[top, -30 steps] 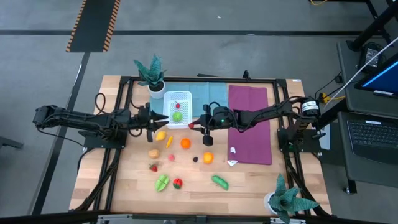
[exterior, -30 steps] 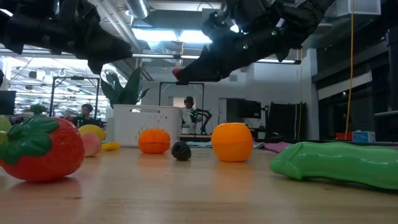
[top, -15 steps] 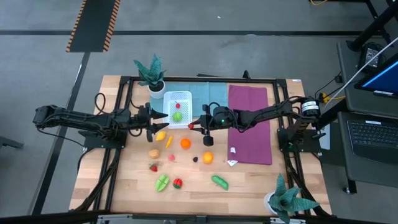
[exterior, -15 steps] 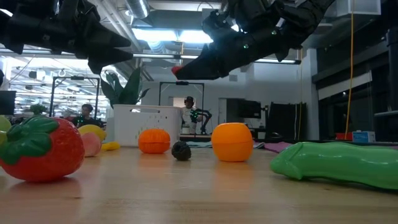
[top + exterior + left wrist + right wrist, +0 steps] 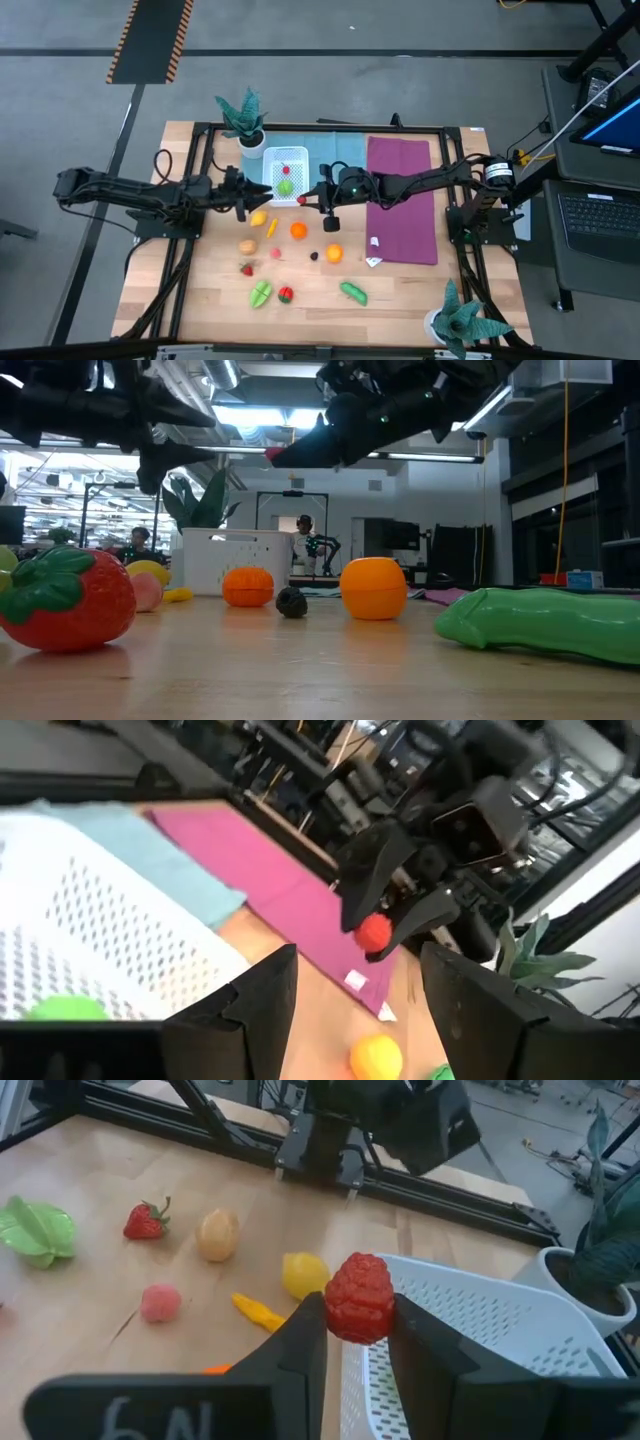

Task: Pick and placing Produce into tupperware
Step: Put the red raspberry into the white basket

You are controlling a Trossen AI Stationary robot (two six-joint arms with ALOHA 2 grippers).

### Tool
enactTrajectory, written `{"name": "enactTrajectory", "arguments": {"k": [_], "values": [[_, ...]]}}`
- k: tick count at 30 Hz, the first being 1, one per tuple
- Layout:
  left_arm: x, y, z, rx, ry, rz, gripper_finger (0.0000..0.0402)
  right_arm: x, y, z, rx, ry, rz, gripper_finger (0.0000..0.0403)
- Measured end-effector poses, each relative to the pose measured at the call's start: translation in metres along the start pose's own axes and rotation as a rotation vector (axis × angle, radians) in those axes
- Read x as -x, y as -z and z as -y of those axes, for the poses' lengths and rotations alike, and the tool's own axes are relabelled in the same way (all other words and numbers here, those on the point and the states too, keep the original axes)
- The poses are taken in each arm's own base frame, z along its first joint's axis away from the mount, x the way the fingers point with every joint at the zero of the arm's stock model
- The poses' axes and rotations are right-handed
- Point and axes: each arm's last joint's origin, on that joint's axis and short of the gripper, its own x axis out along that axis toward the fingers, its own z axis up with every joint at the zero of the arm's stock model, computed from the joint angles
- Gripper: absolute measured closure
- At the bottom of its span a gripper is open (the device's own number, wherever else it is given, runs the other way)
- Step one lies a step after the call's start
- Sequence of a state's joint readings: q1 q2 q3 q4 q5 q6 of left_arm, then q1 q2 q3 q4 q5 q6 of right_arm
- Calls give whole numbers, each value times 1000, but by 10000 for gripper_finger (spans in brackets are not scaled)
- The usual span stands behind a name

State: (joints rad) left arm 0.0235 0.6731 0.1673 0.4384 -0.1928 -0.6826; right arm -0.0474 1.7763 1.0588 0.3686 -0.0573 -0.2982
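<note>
My right gripper (image 5: 304, 199) is shut on a red raspberry (image 5: 358, 1297), in the air just off the near right corner of the white tupperware (image 5: 287, 160). The tupperware holds a green piece (image 5: 285, 187) and a small red one (image 5: 286, 170). My left gripper (image 5: 245, 201) is open and hovers left of the tupperware, above a yellow lemon (image 5: 258, 218). More produce lies on the wood: two oranges (image 5: 297, 231) (image 5: 333, 253), a tan piece (image 5: 247, 246), a strawberry (image 5: 246, 268), a green leaf (image 5: 260, 293), a green cucumber (image 5: 353, 292). My right gripper pinches the raspberry (image 5: 358, 1312) between its two fingers (image 5: 305, 1342), one on each side. The fingers reach roughly level from the table's right side. The berry is lifted clear of the table and shows above the fingertips in the right wrist view.
A purple cloth (image 5: 400, 200) lies at the far right of the table and a teal cloth at the far middle. Potted plants stand at the far left (image 5: 245, 118) and near right (image 5: 462, 320). A white tag (image 5: 374, 262) lies beside the purple cloth. A black frame rims the table.
My right gripper, still shut on the raspberry, has risen and moved a little toward the table's left, closer to the tupperware.
</note>
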Motion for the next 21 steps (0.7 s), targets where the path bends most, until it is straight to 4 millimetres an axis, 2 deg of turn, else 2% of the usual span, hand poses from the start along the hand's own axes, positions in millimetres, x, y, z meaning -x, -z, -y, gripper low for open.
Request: {"name": "enactTrajectory", "arguments": {"k": [14, 21], "values": [[-30, 13, -1, 30, 65, 3, 214, -1, -5, -12, 51, -19, 17, 312], [-48, 12, 7, 0, 118, -25, 220, -1, -6, -11, 56, -11, 24, 313]]}}
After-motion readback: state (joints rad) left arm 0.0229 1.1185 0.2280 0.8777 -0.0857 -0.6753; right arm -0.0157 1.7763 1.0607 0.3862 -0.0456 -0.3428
